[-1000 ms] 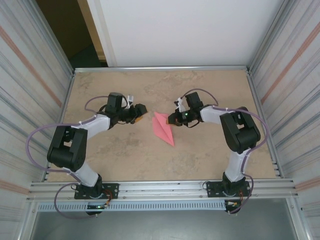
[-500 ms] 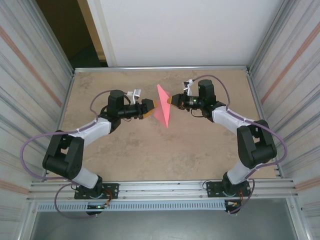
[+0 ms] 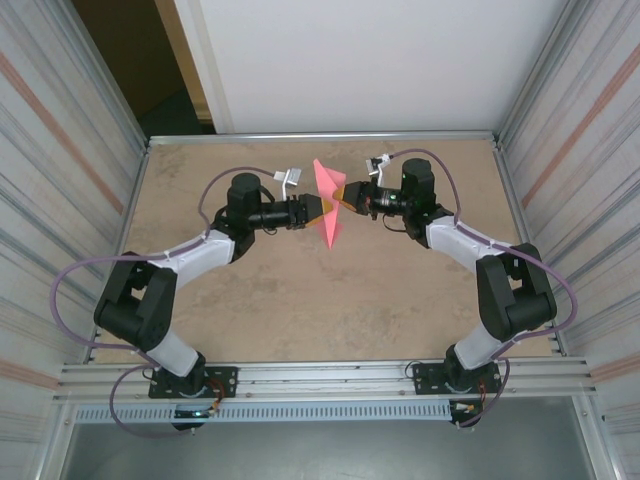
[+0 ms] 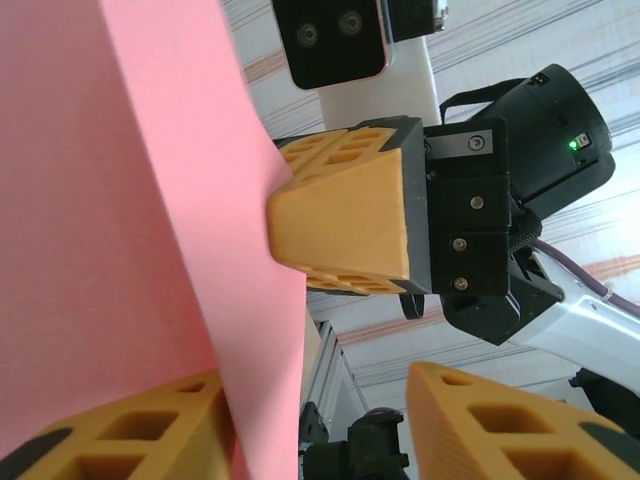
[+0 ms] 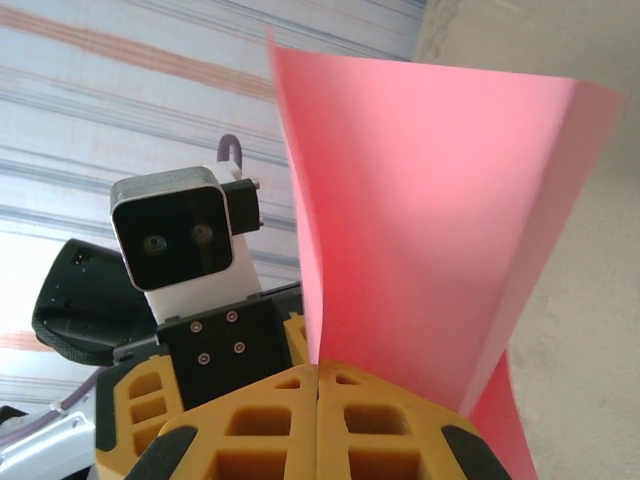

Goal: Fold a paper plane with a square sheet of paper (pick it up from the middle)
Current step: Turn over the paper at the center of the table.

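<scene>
Corrugated walls point(image 3: 60, 150) box in a beige table point(image 3: 250, 300). Above its far middle, the right pincer point(image 3: 347, 197) is pressed together on the paper plane point(image 3: 329, 228), holding it on edge in the air. The left pincer point(image 3: 321, 207) faces it from the left, spread, with fingers point(image 4: 130, 430) on either side of the sheet. A clean handover probably needs the left to close squarely before the right lets go. The two wrists sit very near each other, so a bump is the likely hazard.
</scene>
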Controlling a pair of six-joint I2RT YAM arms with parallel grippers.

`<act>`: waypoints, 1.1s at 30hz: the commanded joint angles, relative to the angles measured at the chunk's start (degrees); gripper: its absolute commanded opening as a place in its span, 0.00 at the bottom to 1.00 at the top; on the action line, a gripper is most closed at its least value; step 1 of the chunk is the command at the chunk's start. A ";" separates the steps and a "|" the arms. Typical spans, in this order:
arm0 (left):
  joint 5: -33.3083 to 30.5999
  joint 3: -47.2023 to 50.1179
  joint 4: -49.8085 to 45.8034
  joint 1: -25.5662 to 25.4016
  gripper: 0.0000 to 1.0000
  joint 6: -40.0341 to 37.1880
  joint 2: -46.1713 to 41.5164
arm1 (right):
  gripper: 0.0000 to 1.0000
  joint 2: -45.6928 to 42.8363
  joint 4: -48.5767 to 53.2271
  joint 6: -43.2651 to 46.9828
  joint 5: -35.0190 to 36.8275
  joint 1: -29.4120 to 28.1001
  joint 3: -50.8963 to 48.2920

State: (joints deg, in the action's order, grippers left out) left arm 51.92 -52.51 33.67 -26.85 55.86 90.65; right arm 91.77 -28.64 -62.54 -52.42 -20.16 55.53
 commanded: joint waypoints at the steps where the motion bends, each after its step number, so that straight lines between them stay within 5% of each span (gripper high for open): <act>1: 1.64 -0.62 4.03 -0.18 0.43 -0.05 -0.18 | 0.00 -1.94 -2.55 -1.96 -1.51 0.29 -0.73; 8: 0.66 -0.35 3.59 -0.22 0.24 -0.26 -0.08 | 0.06 -2.51 -2.77 -2.49 -1.68 0.85 -1.20; 12: -0.57 -1.80 -2.55 0.13 0.11 -2.24 -0.13 | 0.18 -3.27 -0.15 -0.93 -2.29 1.80 -0.92; 21: -7.73 -4.20 -22.67 1.32 0.09 -15.71 -3.15 | 0.56 -11.66 28.70 18.14 7.95 7.48 0.28; 27: -32.60 -13.54 -53.18 -1.76 0.09 -35.89 -4.29 | 0.66 -17.49 38.38 24.75 16.68 10.03 -0.69; 33: -65.57 -24.54 -72.26 -8.66 0.09 -43.83 2.28 | 0.67 -20.89 41.84 26.20 24.15 10.65 -2.40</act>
State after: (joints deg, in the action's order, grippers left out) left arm 7.09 -73.06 -24.38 -33.28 20.21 90.28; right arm 72.58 8.84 -39.64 -33.71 -9.96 54.19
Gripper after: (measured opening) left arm 0.089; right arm 0.666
